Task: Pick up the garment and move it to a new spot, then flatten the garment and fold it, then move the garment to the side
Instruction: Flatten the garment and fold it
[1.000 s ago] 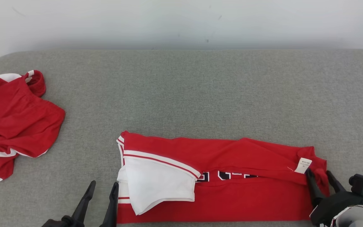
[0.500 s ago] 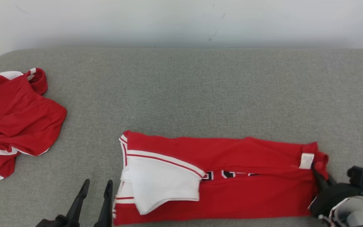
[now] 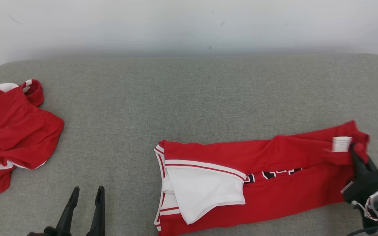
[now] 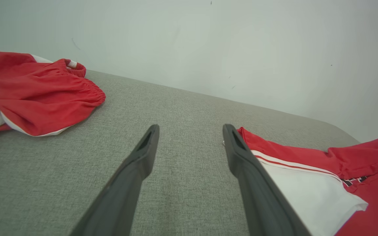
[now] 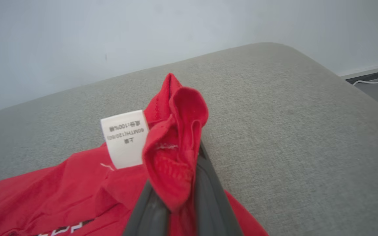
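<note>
The garment (image 3: pixel 284 154) is a red jersey with white trim, folded into a long strip across the front right of the grey padded table (image 3: pixel 189 98). A white sleeve (image 3: pixel 205 190) lies on its left half. My right gripper (image 3: pixel 358 157) is shut on the strip's bunched right end, beside the white label (image 5: pixel 125 139). In the right wrist view the red cloth (image 5: pixel 172 154) is pinched between the fingers (image 5: pixel 208 196) and lifted a little off the table. My left gripper (image 3: pixel 88 190) stands open over bare table, left of the garment's edge (image 4: pixel 290 154).
A second red and white garment (image 3: pixel 11 131) lies crumpled at the table's left edge, also in the left wrist view (image 4: pixel 34 95). A pale wall runs behind the table. The table's rounded right corner (image 5: pixel 307 62) drops to a floor with a white cable (image 5: pixel 372 80).
My right gripper has shut on the garment's right end and dragged the whole strip to the right, its end rising. The head camera has shifted a little. The left gripper stays open.
</note>
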`<state>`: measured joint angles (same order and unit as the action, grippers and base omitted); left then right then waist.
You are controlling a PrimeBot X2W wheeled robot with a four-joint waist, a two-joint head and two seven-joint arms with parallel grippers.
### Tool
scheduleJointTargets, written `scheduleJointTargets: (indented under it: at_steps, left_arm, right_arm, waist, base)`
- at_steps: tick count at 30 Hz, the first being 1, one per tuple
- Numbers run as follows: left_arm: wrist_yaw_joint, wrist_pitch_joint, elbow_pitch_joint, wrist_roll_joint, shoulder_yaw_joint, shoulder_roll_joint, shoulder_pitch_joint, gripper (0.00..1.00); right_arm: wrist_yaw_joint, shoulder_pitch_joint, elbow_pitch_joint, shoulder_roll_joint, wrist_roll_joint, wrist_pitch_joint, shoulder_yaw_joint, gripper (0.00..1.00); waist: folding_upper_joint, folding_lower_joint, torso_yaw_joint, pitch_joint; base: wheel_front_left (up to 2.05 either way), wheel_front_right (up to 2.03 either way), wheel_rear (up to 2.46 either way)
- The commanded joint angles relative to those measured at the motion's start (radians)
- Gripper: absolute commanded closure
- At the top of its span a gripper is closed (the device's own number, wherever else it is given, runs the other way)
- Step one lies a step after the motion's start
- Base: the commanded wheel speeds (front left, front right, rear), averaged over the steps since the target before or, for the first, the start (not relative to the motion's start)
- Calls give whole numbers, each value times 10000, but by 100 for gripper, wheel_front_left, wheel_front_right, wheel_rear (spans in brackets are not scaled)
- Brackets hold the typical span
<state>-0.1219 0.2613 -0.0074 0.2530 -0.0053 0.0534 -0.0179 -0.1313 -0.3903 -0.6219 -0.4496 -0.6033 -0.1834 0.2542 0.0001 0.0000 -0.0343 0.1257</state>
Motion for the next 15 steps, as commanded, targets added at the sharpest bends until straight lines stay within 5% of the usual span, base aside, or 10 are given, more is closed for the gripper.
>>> scheduleJointTargets:
  at_steps: [1, 15]
  left_arm:
    - [-4, 49, -39, -37, 44, -18, 172, 0]
    - [266, 46, -147, 266, 291, -27, 80, 0]
  right_arm:
    - [9, 101, 104, 76, -79, 36, 66, 100]
    - [3, 1151, 5141, 745, -3573, 2642, 1649, 100]
  waist:
    - [-1, 0, -69, -57]
    - [-1, 0, -45, -152]
  base:
    - [0, 0, 0]
    - [0, 0, 0]
